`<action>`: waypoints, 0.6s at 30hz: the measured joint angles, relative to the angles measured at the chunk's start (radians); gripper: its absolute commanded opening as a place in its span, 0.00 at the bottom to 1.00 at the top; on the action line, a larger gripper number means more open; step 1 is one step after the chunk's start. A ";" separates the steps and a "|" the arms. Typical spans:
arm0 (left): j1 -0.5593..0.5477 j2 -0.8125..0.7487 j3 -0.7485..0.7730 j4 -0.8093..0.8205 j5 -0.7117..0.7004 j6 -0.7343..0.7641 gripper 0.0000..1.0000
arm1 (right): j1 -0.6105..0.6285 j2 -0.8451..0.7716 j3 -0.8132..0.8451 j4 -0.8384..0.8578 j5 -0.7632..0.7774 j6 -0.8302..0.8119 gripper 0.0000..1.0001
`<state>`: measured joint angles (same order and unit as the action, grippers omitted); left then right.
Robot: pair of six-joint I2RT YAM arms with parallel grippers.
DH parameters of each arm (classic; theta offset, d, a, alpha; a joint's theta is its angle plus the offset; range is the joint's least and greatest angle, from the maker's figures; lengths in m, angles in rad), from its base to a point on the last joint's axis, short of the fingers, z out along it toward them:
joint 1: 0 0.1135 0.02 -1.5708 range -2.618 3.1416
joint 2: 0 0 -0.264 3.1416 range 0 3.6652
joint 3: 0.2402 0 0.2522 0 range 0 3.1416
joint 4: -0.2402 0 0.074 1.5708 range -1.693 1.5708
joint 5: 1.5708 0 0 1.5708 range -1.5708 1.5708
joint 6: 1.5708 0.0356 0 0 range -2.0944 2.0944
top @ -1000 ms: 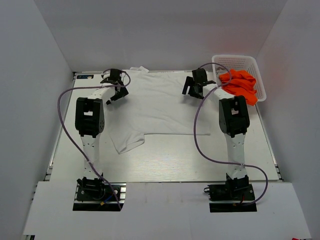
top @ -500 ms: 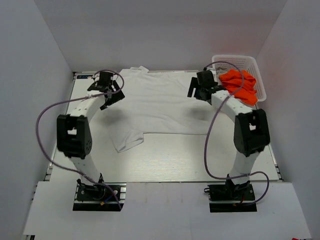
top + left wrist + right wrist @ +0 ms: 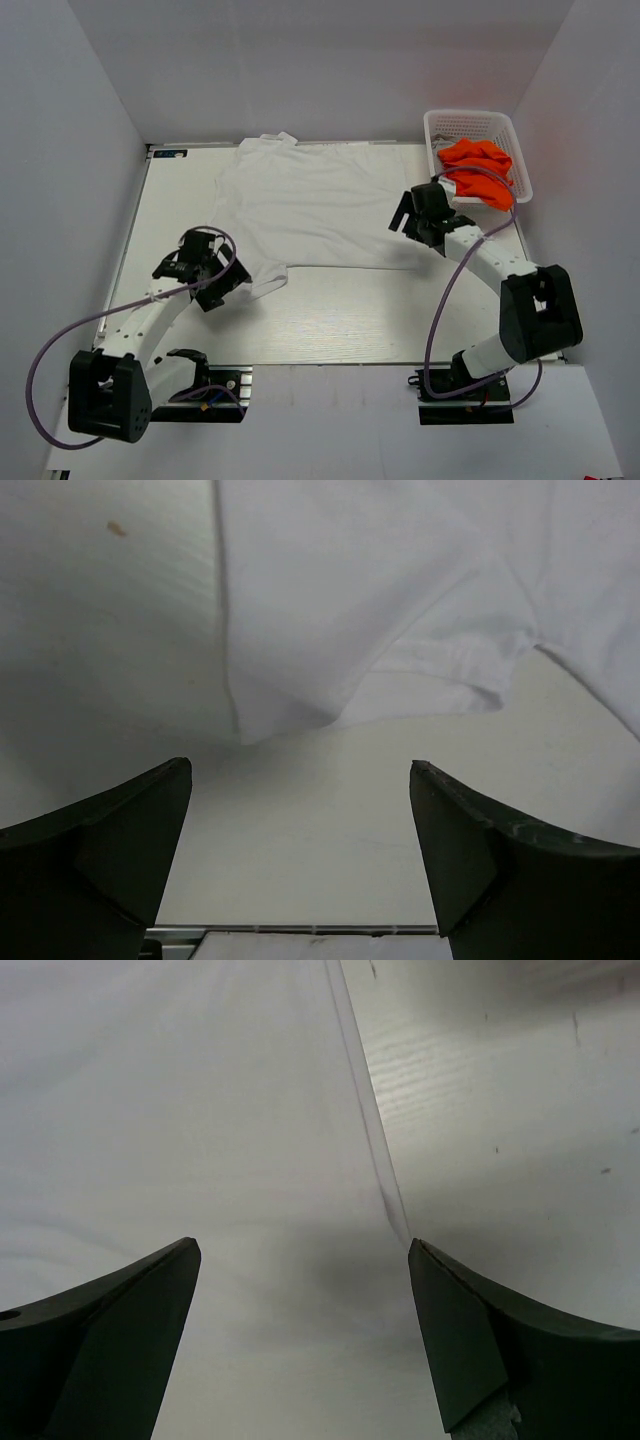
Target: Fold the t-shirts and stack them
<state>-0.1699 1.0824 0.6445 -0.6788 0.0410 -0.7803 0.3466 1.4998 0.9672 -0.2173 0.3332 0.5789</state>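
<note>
The white t-shirt [image 3: 310, 205] lies spread flat across the middle of the table. The orange t-shirt [image 3: 480, 168] is bunched up in the white basket [image 3: 505, 125] at the far right. My left gripper [image 3: 215, 278] hovers open just left of the shirt's near-left sleeve. In the left wrist view that sleeve [image 3: 330, 630] lies ahead of the open left gripper [image 3: 300, 810], with bare table between the fingers. My right gripper [image 3: 410, 218] is open over the shirt's right edge. In the right wrist view the cloth [image 3: 200, 1110] fills the left and its edge runs down toward the right fingertip of the right gripper [image 3: 303, 1260].
Bare table [image 3: 380, 310] stretches in front of the shirt toward the arm bases. Grey walls close in the table on the left, the back and the right. Purple cables loop from both arms.
Both arms have drawn back from the far side. The left gripper came over to the near-left sleeve. The right gripper moved toward the front and a little right, to the shirt's right edge. Both stayed open.
</note>
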 measured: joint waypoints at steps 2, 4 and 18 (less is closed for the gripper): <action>-0.003 -0.019 -0.029 -0.017 0.002 -0.012 0.93 | 0.000 -0.037 -0.062 0.009 -0.015 0.018 0.90; -0.003 -0.015 -0.046 -0.021 0.002 -0.022 0.86 | 0.000 -0.076 -0.105 0.005 -0.021 0.030 0.90; -0.003 0.156 -0.090 0.129 -0.023 -0.036 0.28 | 0.000 -0.176 -0.217 -0.010 -0.050 0.047 0.90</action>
<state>-0.1726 1.2385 0.5549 -0.5495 0.0181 -0.8162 0.3466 1.3235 0.7506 -0.2268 0.2832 0.6258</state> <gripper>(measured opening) 0.345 0.904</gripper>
